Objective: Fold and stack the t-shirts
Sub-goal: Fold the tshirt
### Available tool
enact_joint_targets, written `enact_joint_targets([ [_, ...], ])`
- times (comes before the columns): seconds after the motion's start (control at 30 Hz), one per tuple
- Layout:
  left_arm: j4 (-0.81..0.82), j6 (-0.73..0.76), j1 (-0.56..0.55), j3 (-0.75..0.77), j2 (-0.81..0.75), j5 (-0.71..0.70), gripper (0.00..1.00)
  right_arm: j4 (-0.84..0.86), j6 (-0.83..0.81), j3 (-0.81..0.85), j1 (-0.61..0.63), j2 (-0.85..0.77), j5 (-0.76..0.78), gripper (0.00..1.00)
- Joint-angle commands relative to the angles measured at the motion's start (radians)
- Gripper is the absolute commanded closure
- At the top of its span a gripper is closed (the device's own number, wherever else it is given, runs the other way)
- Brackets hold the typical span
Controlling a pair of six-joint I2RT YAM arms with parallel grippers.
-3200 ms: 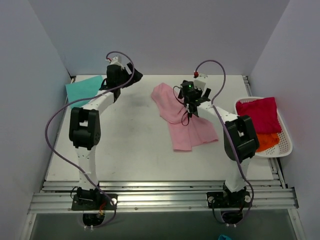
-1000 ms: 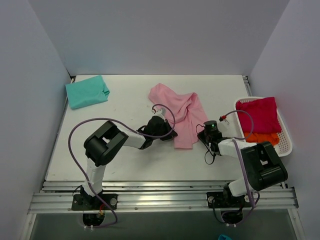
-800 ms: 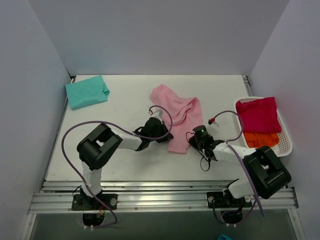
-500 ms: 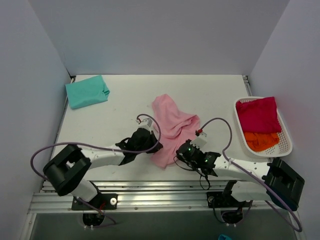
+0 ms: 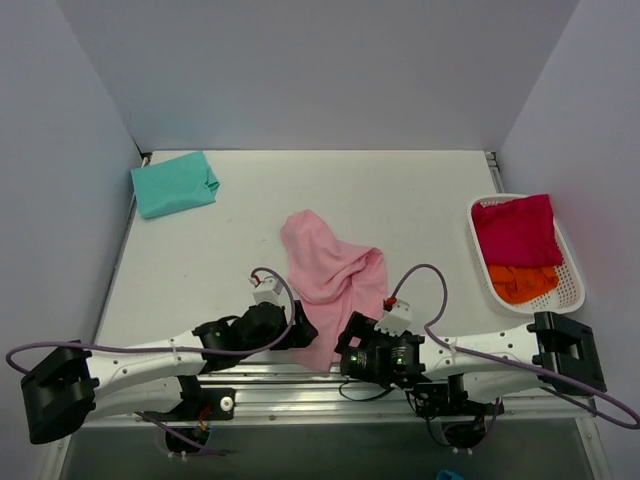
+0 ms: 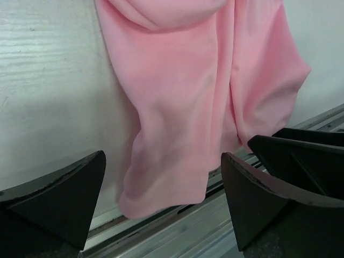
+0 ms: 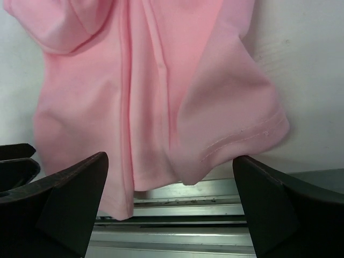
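The light pink t-shirt (image 5: 330, 272) lies crumpled from the table's middle to its near edge. Its hem (image 6: 161, 199) hangs over the front rail. My left gripper (image 5: 296, 330) stands open at the shirt's near left corner, with the cloth (image 6: 177, 107) lying loose between and beyond its fingers. At the near right corner my right gripper (image 5: 350, 352) is open too, and the sleeve hem (image 7: 242, 140) lies free ahead of it. A folded teal t-shirt (image 5: 175, 183) sits at the far left. A crimson t-shirt (image 5: 517, 228) and an orange one (image 5: 522, 282) lie in the basket.
The white mesh basket (image 5: 574, 292) stands at the table's right edge. Metal rails (image 7: 177, 220) run along the near edge under both grippers. Both arms stretch low along the front of the table, and grey walls close in the left, back and right.
Both grippers dragged the pink shirt from the table's middle to the near edge, then opened and let go of it. The arms now lie low along the front.
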Motion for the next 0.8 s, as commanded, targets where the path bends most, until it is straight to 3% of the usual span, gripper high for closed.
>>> enact_joint_targets([
  [0.0,-0.133,-0.037,-0.023,0.01,-0.102,-0.111,0.04,-0.211,0.084,0.119,0.032,0.018,0.186,0.04],
  [0.2,-0.196,-0.013,-0.023,0.025,-0.208,-0.195,0.04,-0.233,-0.07,0.404,0.026,0.133,0.326,0.03],
  [0.37,-0.198,0.019,-0.022,0.044,-0.201,-0.247,0.04,-0.144,-0.29,0.56,-0.052,0.237,0.321,0.02],
  [0.57,-0.144,0.045,0.014,0.027,-0.162,-0.225,0.06,0.06,-0.414,0.523,-0.193,0.337,0.197,0.03],
  [0.77,-0.052,0.085,0.144,-0.039,-0.182,-0.106,0.06,0.218,-0.45,0.463,-0.296,0.462,0.09,0.04],
])
